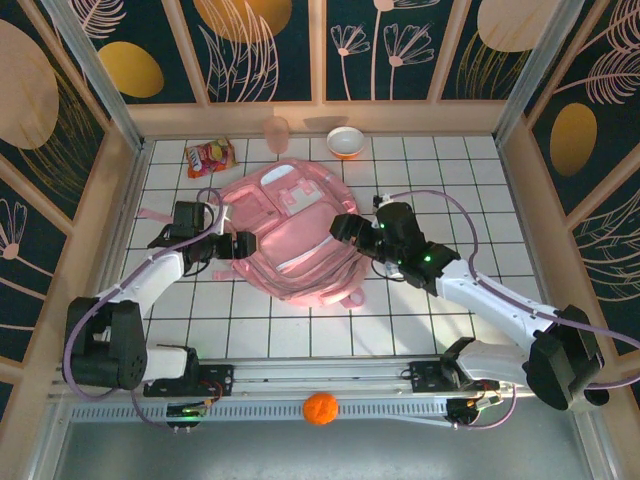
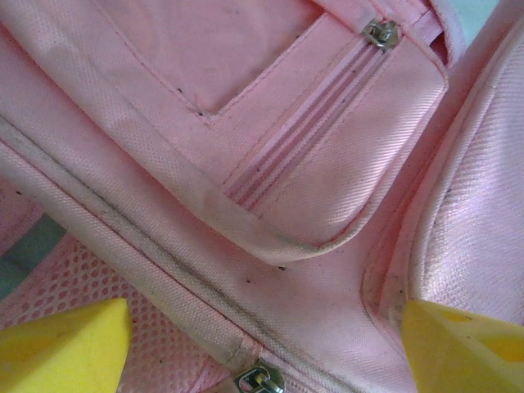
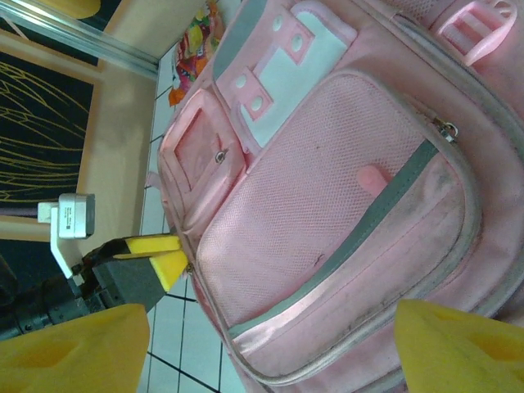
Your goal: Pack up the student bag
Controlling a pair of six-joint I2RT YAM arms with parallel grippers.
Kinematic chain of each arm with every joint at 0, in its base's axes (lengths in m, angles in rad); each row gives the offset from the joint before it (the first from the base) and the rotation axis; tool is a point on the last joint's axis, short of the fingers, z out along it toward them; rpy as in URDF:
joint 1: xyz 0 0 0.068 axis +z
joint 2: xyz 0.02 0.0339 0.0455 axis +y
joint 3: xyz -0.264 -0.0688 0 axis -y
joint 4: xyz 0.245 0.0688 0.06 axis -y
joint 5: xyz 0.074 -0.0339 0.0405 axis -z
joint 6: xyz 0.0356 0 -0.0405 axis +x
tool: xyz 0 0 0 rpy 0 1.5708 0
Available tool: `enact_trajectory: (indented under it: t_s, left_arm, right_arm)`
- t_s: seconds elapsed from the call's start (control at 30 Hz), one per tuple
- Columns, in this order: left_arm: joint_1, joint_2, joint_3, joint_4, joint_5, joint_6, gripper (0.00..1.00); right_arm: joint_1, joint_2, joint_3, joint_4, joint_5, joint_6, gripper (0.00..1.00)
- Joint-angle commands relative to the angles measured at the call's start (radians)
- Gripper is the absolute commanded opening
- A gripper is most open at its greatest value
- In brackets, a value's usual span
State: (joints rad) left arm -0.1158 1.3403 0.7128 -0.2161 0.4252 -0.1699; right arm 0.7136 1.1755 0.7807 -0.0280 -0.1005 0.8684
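Well, your bag [image 1: 290,235] lies flat, front up, mid-table between both arms. The left gripper [image 1: 243,245] hangs at its left edge with fingers spread wide over a zipped pocket, gripping nothing, and the right gripper [image 1: 347,228] hovers at its right side, fingers likewise wide and empty. Expect it to be soft, floppy and fairly light, sagging and bunching rather than lifting as one piece, so I'd pinch a bound seam, strap or zip pull [image 2: 381,33], not the slack mesh panel [image 3: 327,188].
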Motion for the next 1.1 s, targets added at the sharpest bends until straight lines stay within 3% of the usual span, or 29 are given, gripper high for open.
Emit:
enact_trajectory:
  t_s: [0.0,0.33,0.53,0.67,0.87,0.93,1.07]
  left_arm:
    - [0.007,0.013,-0.008,-0.003,0.072,-0.032,0.83]
    - [0.008,-0.009,-0.097,0.034,0.063,-0.078,0.82]
    - [0.008,-0.040,-0.116,0.098,0.140,-0.104,0.66]
    - [0.009,-0.098,-0.117,0.082,0.108,-0.097,0.48]
    - [0.008,-0.122,-0.122,0.056,0.053,-0.083,0.33]
    - [0.008,-0.110,-0.127,0.059,0.047,-0.082,0.31]
    - [0.008,-0.079,-0.133,0.047,0.019,-0.061,0.37]
  right_arm:
    - [0.013,0.001,-0.011,-0.019,-0.005,0.013,0.78]
    - [0.037,0.013,-0.040,0.023,-0.020,0.034,0.77]
    - [0.042,0.013,-0.038,0.014,-0.019,0.033,0.75]
    - [0.042,0.014,-0.044,0.020,-0.019,0.037,0.74]
    - [0.044,0.030,-0.040,0.024,-0.031,0.042,0.74]
    - [0.046,0.035,-0.040,0.024,-0.034,0.044,0.74]
    - [0.050,0.035,-0.040,0.020,-0.033,0.049,0.74]
